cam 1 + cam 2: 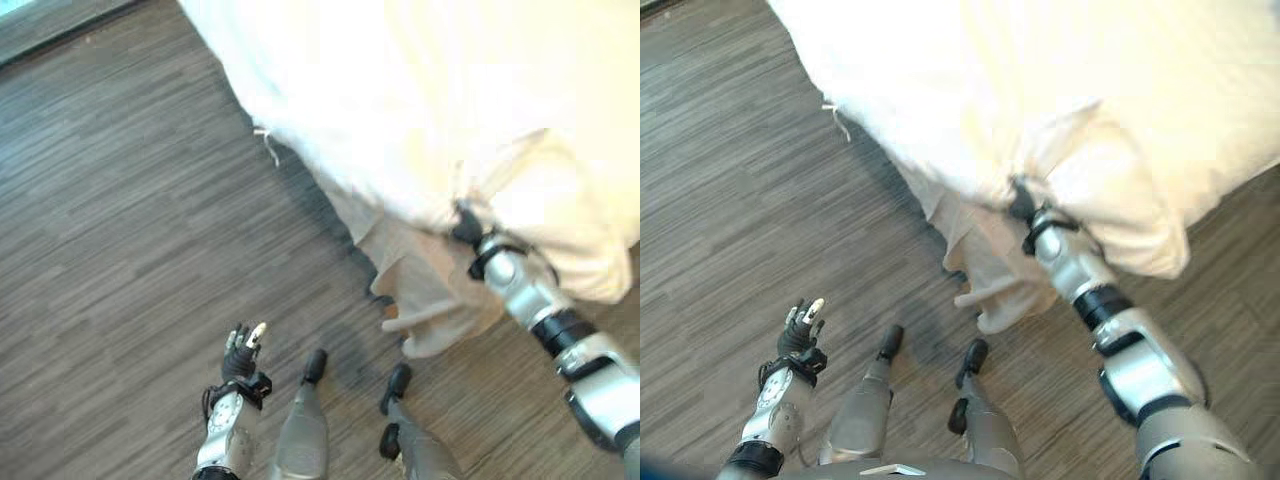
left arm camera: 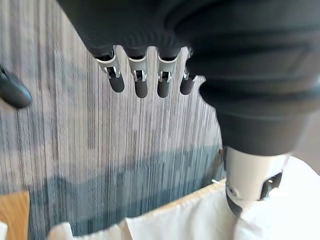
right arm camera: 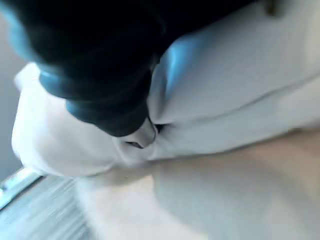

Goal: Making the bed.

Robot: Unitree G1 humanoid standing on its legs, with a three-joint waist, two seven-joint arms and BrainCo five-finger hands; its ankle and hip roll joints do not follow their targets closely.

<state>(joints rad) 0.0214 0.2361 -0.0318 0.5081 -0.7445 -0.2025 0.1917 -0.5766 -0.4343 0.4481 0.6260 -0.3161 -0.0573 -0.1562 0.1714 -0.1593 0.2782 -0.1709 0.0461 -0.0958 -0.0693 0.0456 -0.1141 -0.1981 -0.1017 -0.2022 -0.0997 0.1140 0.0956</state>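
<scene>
Right hand is buried in the white duvet at the bed's near corner — its dark wrist cover meets a bunched fold, and the fingers are closing round the cloth. In the right wrist view the cover sits hard against creased white fabric, with a tan sheet just beneath.

The duvet lies up and away from the robot, spreading from the corner toward the far right; its edge runs diagonally from the upper left down to where the right hand meets it. Below that corner the tan sheet hangs down to the wooden floor.

Left hand hovers low over the floor, fingers straight and apart, holding nothing — well apart from the bedding, which lies to its right and ahead. The right arm is plainly the nearer one; any pull or smoothing along the duvet's edge looks likely to start from that corner.
</scene>
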